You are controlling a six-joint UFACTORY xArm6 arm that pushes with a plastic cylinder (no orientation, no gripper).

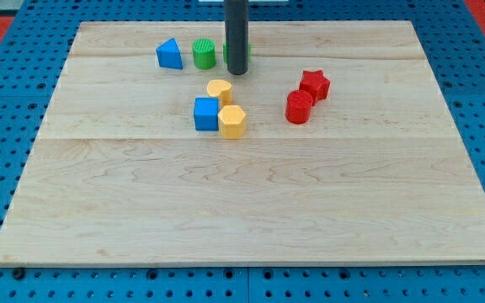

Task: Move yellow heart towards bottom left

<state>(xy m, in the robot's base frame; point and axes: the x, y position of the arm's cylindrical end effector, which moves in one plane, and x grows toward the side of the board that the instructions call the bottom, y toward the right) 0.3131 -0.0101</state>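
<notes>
The yellow heart [219,90] lies just above centre of the wooden board [251,210]. It touches the blue cube [206,114] below it and the yellow hexagon [232,121] at its lower right. My tip [237,71] stands just above and to the right of the yellow heart, a small gap apart. The rod hides most of a green block [226,53] behind it.
A blue triangle [169,54] and a green cylinder [204,53] sit near the view's top, left of the rod. A red star [314,84] and a red cylinder [299,107] sit to the right. Blue pegboard surrounds the board.
</notes>
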